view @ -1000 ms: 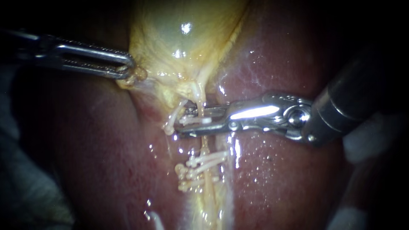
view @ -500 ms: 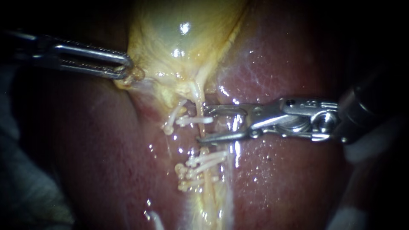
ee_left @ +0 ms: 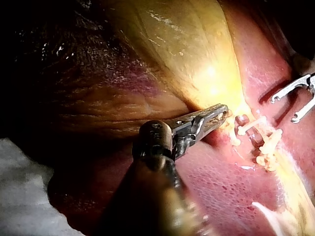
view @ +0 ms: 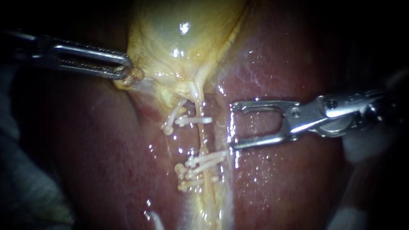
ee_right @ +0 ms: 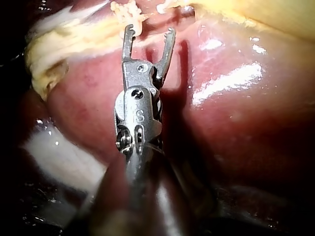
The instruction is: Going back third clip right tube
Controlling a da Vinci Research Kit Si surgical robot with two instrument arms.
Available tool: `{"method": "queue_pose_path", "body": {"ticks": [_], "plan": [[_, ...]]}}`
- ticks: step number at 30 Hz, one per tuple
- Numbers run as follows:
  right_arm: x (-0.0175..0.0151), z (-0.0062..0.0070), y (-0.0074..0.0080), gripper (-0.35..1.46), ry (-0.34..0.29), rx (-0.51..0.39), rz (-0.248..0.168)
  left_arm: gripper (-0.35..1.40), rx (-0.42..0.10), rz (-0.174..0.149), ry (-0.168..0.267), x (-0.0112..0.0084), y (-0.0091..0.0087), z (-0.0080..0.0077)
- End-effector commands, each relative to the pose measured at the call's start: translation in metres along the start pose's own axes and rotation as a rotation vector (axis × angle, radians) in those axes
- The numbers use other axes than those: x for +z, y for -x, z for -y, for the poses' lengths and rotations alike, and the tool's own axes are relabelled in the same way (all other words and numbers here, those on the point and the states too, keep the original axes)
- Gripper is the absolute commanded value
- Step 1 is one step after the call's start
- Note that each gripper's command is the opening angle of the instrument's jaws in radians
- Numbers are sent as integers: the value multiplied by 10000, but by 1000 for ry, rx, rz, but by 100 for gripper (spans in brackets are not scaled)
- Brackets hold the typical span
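Step in hand: backing away from the clipped right tube (view: 203, 138), judging by the task and the lie of things; looking nearly done.
Right instrument (view: 233, 125), hand: standing wide open, gripping nothing, hovering over the liver (view: 277, 187) just beside the tube and apart from it.
Upper clip (view: 194, 121): sitting across the right tube just under the gallbladder (view: 183, 42), roughly level with the open hand; appearing closed and square to the tube.
Lower clips (view: 203, 164): bunching further down the same tube, apart from the one above.
Left instrument (view: 128, 70), hand: closed on a fold at the gallbladder's edge, pulling it aside and holding the tubes taut.
Doing it well: drawing straight back along the shaft's own line, leaving the hand open until well apart from the tube, avoiding any sideways sweep toward the clips.
Watching for: hooked tips catching the clip's free end or scraping the wet liver underneath; lifting a little while going.
Left side meanwhile: neither slackening nor tugging harder, so as not to drag the tube onto the open tips.
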Motion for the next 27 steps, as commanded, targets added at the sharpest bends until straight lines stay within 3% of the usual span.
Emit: {"method": "queue_pose_path", "body": {"ticks": [1, 9, 18, 27], "plan": [[-2, 0, -1, 50, -2, -4, 1, -35, 0, 0, -1, 1, 0, 0], [-11, 0, -2, 50, -3, -20, 1, -35, 4, 0, -2, 20, 7, 1], [-12, 2, -2, 50, -4, -26, 1, -35, 13, 12, -1, 50, 14, 19], [-13, 1, -4, 50, -4, -25, 1, -35, 14, 15, 3, 50, 13, 19]]}}
